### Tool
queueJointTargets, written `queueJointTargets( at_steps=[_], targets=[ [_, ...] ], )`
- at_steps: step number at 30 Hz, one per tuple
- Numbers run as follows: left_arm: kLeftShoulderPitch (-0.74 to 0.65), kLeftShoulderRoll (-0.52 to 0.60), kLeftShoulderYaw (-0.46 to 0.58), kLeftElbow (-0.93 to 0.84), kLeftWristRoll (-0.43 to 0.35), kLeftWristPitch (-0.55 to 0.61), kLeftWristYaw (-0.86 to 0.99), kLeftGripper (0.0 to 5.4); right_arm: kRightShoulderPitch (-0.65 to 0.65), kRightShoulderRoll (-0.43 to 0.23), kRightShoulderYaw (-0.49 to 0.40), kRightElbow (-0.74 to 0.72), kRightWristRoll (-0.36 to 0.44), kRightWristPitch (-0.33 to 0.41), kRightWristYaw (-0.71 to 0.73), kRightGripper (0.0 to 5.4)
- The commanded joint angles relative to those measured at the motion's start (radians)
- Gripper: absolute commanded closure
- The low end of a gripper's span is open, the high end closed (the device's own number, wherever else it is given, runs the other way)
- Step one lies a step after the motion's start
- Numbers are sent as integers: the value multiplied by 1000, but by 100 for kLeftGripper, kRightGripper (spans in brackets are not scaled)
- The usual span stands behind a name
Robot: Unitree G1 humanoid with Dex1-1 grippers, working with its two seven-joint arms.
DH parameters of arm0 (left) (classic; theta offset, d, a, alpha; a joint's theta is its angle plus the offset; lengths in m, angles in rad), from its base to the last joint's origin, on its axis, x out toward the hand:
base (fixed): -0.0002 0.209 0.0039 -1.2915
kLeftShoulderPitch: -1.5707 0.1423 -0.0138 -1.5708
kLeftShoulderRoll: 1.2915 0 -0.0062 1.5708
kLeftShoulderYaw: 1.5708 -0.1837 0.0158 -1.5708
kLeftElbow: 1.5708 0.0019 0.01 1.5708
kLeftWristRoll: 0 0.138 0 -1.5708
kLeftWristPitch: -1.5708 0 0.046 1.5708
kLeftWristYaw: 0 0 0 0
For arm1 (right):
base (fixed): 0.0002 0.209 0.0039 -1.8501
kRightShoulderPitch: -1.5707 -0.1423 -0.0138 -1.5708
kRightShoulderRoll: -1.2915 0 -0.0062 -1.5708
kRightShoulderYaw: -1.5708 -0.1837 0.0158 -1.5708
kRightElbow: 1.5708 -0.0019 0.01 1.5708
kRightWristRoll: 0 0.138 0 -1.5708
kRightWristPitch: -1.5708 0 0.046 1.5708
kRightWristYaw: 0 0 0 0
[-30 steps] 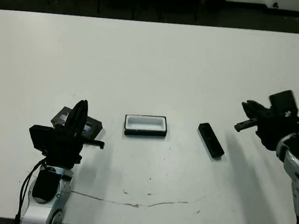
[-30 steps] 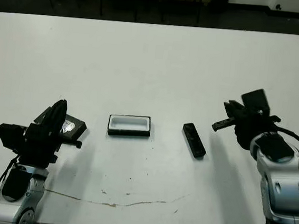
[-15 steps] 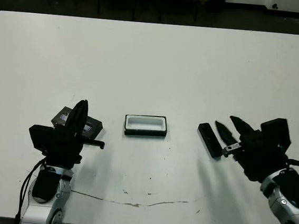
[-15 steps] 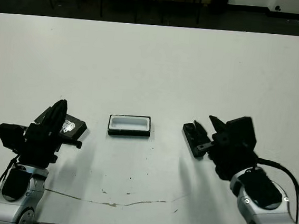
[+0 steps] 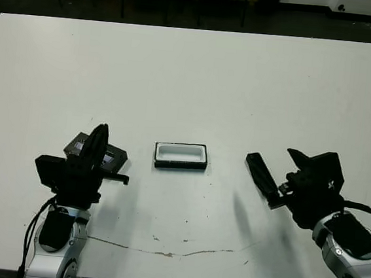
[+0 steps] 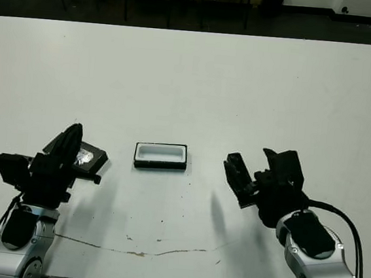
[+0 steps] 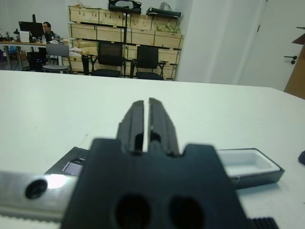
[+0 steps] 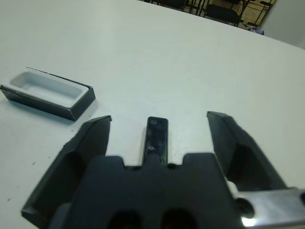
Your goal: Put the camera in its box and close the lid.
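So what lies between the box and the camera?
Nothing: bare white table separates the box from the camera, clearest in the left eye view.

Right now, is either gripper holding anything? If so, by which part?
Nothing held. The right gripper is open with the camera lying on the table between its fingers, untouched. The left gripper is shut on nothing, above the lid.

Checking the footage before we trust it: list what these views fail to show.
- Lid: head views, largely covered by the left gripper; its outline is partial.
- Camera: near end hidden behind the right gripper body in the right wrist view.
- Box: left end hidden behind the left gripper in the left wrist view.
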Motion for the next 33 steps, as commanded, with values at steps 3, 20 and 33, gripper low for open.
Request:
queueJointTargets(
  at_steps=[3,20,33],
  targets=[
    [7,13,3,11,17,4,1,540,1,-6,-8,37,29,56,17,3],
    [17,8,11,13,-3,8,-12,540,33,-10,34,130,42,126,22,3],
    [18,9,12,18,-8,-1,-22,540,130,129,30,162,15,13,-100,87]
  ],
)
